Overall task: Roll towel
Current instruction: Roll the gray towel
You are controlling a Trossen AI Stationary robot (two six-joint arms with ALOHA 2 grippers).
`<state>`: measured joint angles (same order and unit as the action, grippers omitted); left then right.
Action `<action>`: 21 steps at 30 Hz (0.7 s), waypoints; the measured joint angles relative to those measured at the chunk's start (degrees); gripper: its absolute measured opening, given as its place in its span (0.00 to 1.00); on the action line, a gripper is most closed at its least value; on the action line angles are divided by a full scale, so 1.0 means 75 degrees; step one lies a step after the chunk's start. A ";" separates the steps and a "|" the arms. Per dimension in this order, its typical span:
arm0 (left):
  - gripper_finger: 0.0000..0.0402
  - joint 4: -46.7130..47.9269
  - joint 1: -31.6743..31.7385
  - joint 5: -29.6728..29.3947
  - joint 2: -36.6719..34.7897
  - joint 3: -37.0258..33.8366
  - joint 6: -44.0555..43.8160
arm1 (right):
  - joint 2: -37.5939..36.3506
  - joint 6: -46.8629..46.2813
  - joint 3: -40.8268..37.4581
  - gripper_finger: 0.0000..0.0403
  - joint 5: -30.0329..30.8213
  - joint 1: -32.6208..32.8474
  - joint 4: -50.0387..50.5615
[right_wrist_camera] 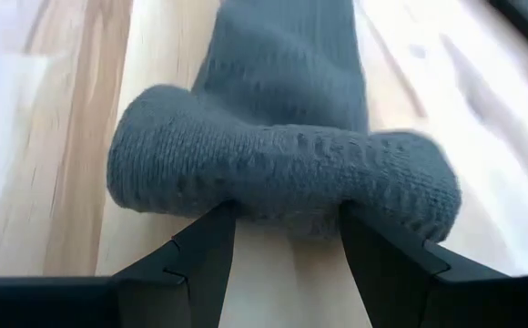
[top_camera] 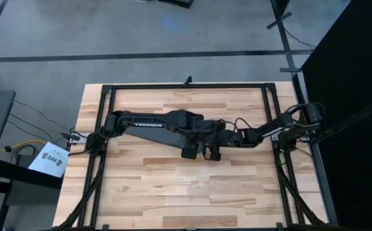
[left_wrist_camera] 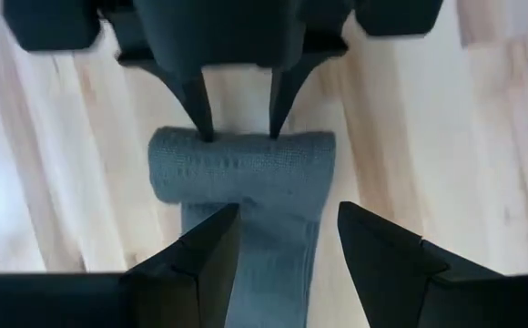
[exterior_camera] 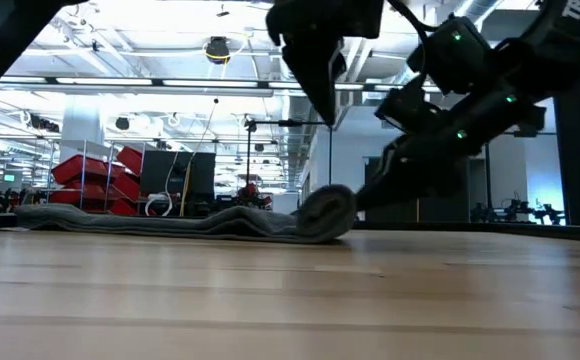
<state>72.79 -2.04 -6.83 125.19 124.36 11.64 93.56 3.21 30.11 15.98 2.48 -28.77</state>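
Observation:
The dark grey towel (exterior_camera: 170, 222) lies as a long narrow strip on the wooden table, its flat part running toward the table's left. Its right end is rolled into a thick roll (exterior_camera: 326, 213) that rests on the table. My right gripper (right_wrist_camera: 287, 214) is open and low at the roll's right side. My left gripper (left_wrist_camera: 287, 214) hangs open above the flat strip just left of the roll, its fingers clear of the cloth in the low view. In the high view both grippers meet mid-table (top_camera: 202, 153), and the left arm hides part of the towel. My right gripper, open, sets its two fingertips (left_wrist_camera: 198, 128) against the roll's outer side (right_wrist_camera: 282, 196), the side toward the table's right. The fingers come in slanting down from the right, low by the table top. The roll bulges over them and rests on the table.
Bare wooden table top (top_camera: 173, 192) spreads out near and far of the arms. A black frame (top_camera: 186, 86) runs round the table. Beyond the table the low view shows a room with red shelving (exterior_camera: 95, 170).

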 joint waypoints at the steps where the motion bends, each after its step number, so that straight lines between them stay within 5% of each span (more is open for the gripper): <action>1: 0.43 0.0097 -0.0021 -0.0064 0.0000 0.0001 -0.0033 | 0.0035 0.0101 0.0076 0.47 -0.0004 -0.0025 -0.0044; 13: 0.43 0.0686 -0.0121 -0.0158 -0.0146 -0.0006 -0.0664 | 0.1319 0.0744 0.1114 0.47 -0.0759 -0.0537 -0.0567; 21: 0.43 0.0744 -0.0137 -0.0239 -0.0157 -0.0137 -0.0763 | 0.1314 0.1206 0.1420 0.47 -0.1069 -0.0677 -0.0880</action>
<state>78.37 -3.07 -8.62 124.01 123.33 5.91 103.41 12.26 40.75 7.96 -2.60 -35.37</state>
